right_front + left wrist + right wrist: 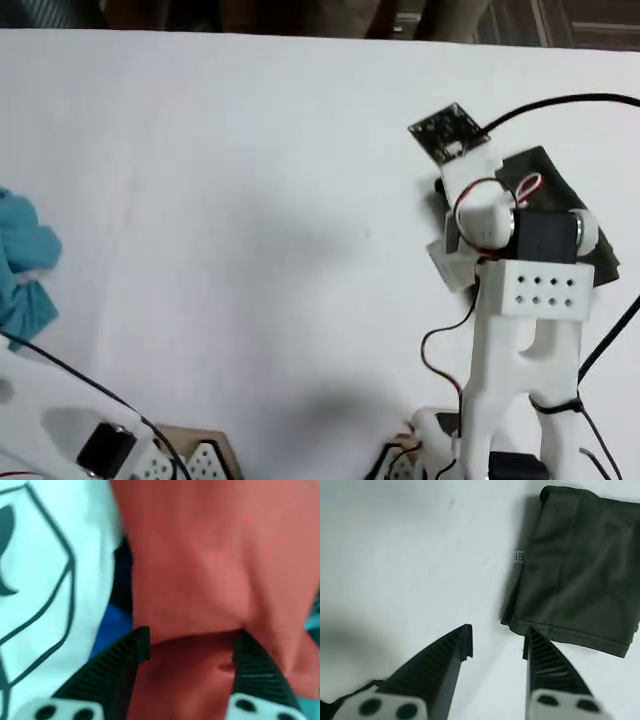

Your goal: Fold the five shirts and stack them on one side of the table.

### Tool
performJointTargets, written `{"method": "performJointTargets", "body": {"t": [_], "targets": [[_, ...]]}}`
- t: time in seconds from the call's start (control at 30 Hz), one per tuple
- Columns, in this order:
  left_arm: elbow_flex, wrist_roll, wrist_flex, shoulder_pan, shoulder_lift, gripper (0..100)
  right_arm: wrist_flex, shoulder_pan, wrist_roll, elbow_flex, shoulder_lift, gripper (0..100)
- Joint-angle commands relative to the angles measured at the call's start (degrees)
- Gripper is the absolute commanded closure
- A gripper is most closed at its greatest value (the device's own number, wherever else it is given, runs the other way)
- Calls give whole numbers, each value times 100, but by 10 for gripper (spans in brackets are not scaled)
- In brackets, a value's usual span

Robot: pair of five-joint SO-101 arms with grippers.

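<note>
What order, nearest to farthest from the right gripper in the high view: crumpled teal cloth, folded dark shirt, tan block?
1. Folded dark shirt, beside the right gripper.
2. Tan block, bottom edge, left of centre.
3. Crumpled teal cloth, far left edge.

looks like a robotics lab bench: white table (pixel 250 200), printed arm (pixel 520 340), loose cables (pixel 570 98), bare circuit board (pixel 447 130).

R gripper (pixel 497 636) is partly open, black ribbed fingers spread above white table (pixel 395 555). Folded dark shirt (pixel 577 565) lies flat just ahead of the claw, offset to one finger's side. Its hem corner is right by that fingertip; contact unclear. Small white tag (pixel 519 556) sits on the shirt edge, further ahead.
</note>
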Motion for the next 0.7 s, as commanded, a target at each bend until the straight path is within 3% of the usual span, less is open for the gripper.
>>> {"method": "performJointTargets", "body": {"t": [0.0,0.13,0.4,0.53,0.6,0.67], "targets": [[-84,35,123,-149,-651,699,48,-40,44,18,-180,827],[198,79,123,-132,-1081,699,-4,-40,18,9,-180,827],[2475,88,70,378,-1099,699,22,-22,9,9,-224,827],[2888,88,0,624,-1099,706,31,-4,9,18,-233,827],[2879,88,26,703,-1160,768,31,-4,18,18,-233,827],[2730,88,35,756,-1240,893,31,-4,26,18,-233,827]]}}
